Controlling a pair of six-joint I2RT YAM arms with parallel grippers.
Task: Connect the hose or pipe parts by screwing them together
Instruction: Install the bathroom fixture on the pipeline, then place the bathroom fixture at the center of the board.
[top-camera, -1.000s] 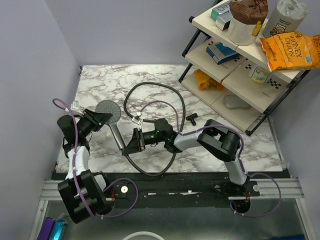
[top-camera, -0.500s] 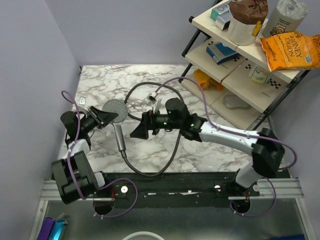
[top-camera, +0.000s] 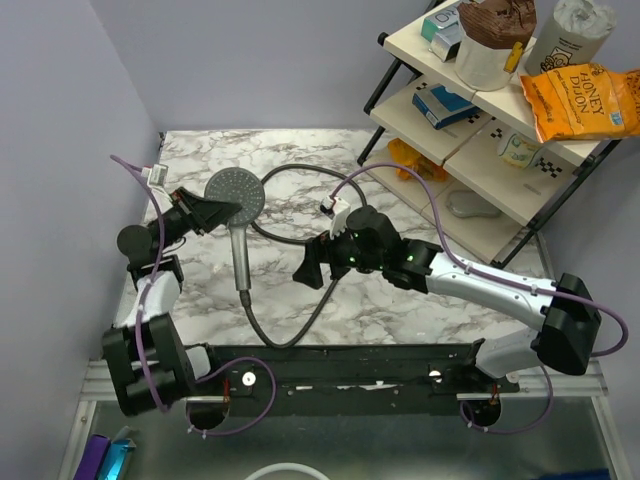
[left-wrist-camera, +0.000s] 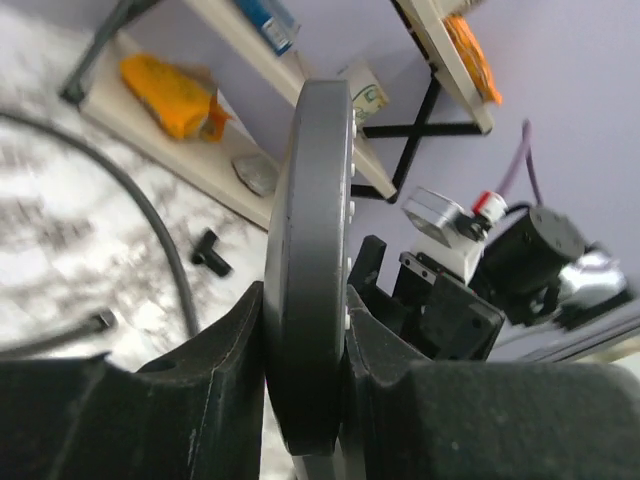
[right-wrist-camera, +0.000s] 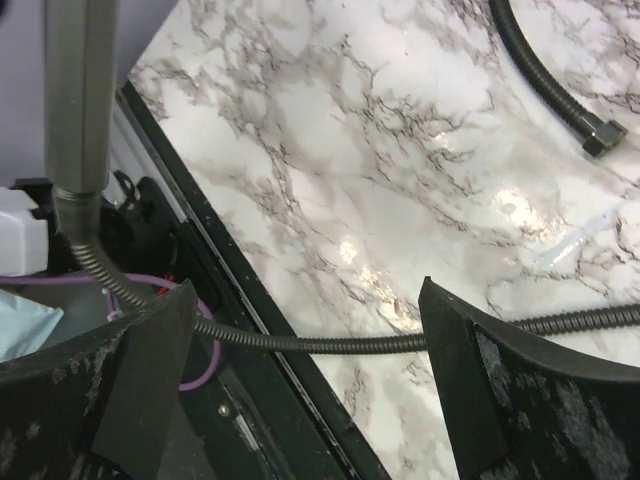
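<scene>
Marble counter (top-camera: 200, 290) fills the middle of the top view. At its upper left, the left end effector (top-camera: 208, 213) is clamped on the rim of the dark grey shower head (top-camera: 235, 190); the left wrist view shows the disc edge-on, pinched between both fingers. The straight handle points down toward the frame's lower edge, and the black hose (right-wrist-camera: 330, 343) meets its lower end. From there the hose curves right along the counter's near edge. The right end effector (top-camera: 314, 268) hovers at centre, just right of the handle, its fingers spread wide with nothing between them. In the right wrist view the hose's free end nut (right-wrist-camera: 603, 135) lies on the counter at upper right. A shelf (top-camera: 480, 170) of packets stands at far right.
</scene>
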